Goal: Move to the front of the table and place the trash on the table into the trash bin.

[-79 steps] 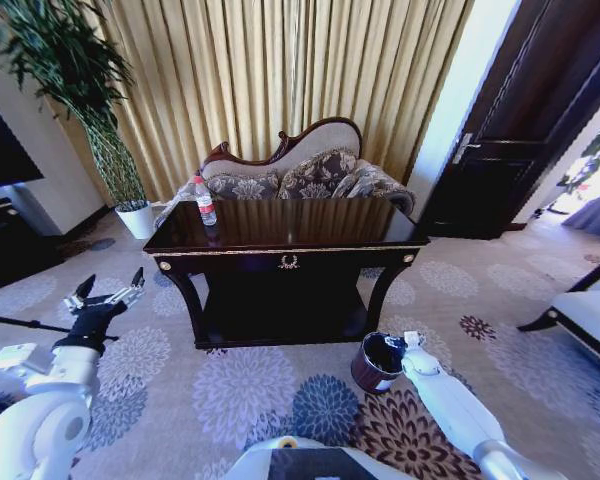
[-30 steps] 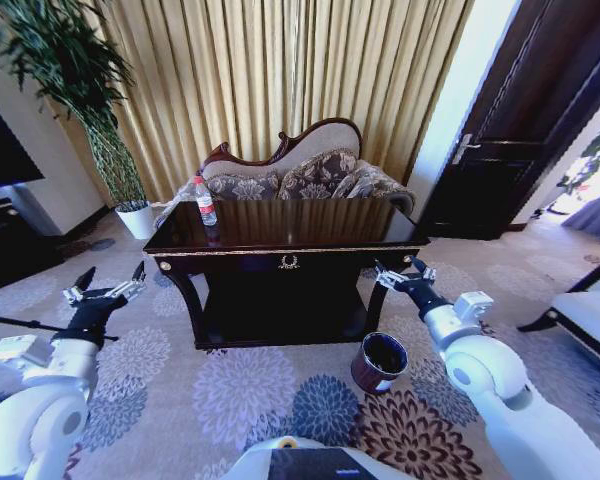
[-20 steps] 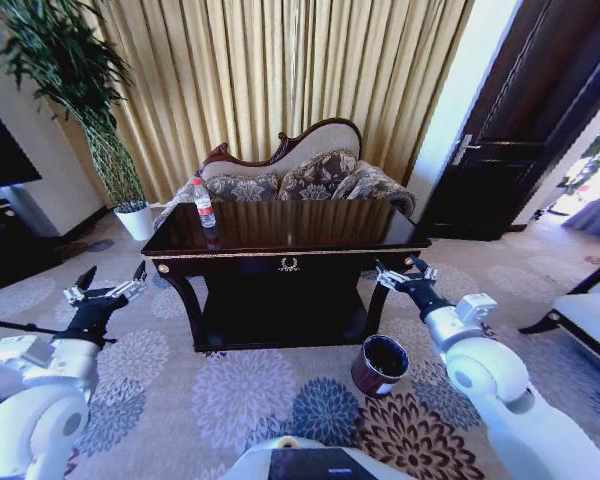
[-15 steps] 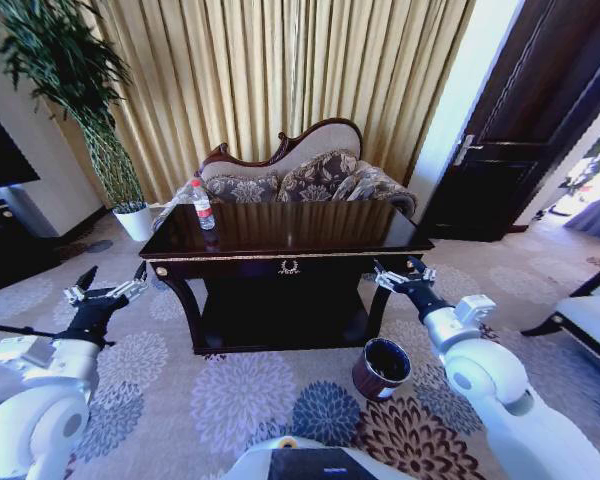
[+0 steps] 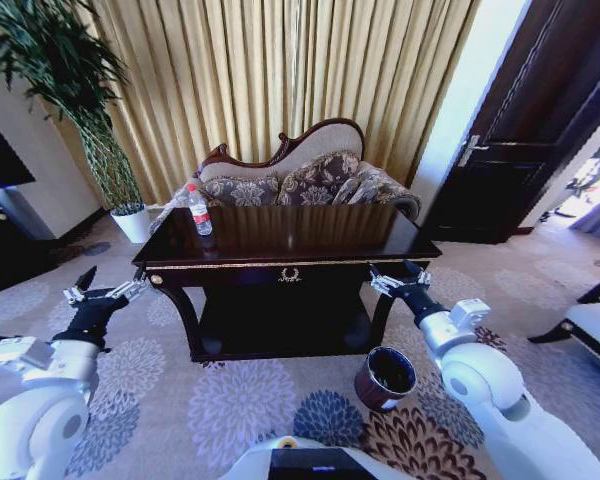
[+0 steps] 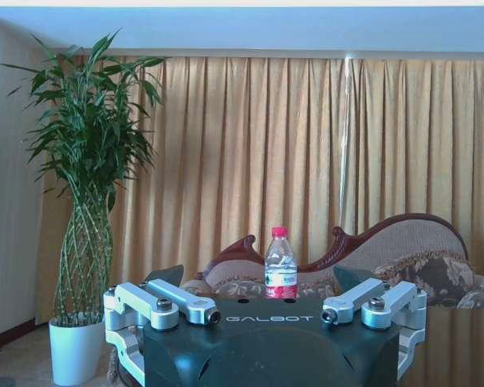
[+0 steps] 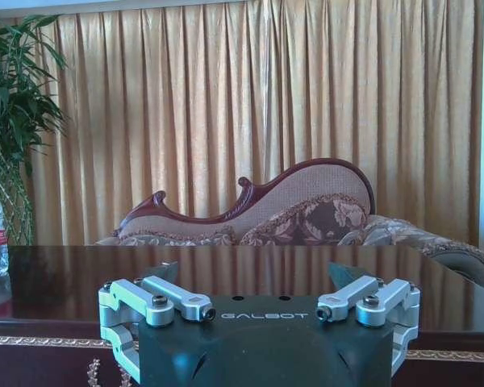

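Bottle (image 5: pixel 199 210) sits on the table's (image 5: pixel 310 232) far left corner — sofa (image 5: pixel 300 175) right behind it. Trash bin (image 5: pixel 386 376) is on the floor by the front right leg — plant pot (image 5: pixel 132 223) off left.

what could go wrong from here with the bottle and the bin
The water bottle stands upright at the far left corner of the glossy table, near the edge; a clumsy approach by the open left gripper might tip it off. The trash bin sits on the carpet just below the open right gripper, beside the table leg, so driving forward or lowering that arm may knock it over.
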Controlling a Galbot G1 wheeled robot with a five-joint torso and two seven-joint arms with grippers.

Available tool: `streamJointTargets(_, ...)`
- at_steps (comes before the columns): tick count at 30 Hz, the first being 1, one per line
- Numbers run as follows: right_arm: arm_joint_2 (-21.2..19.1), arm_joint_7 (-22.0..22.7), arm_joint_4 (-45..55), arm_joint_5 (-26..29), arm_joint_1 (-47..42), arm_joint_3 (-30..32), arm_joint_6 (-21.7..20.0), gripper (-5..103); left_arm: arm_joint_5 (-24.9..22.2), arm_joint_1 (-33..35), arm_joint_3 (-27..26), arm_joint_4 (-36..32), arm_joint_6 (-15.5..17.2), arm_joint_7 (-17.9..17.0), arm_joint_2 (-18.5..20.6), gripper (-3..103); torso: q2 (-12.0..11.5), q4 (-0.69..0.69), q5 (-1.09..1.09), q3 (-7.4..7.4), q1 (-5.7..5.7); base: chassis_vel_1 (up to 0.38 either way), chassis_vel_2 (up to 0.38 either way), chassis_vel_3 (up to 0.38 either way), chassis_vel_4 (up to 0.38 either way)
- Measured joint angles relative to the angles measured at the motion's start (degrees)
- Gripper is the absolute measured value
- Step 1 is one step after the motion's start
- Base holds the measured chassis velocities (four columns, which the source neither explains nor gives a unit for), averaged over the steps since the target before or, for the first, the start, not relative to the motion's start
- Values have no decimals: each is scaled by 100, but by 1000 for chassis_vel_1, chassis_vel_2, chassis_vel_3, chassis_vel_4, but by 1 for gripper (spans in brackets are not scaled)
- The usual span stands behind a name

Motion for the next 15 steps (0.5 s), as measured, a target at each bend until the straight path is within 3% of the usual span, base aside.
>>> streamJointTargets(15, 32, -3, 20, -127, -50, -94, 13, 100, 5, -9, 22, 2, 0, 2, -11, 100, 0, 0, 0, 0, 0, -85, 89, 80, -77)
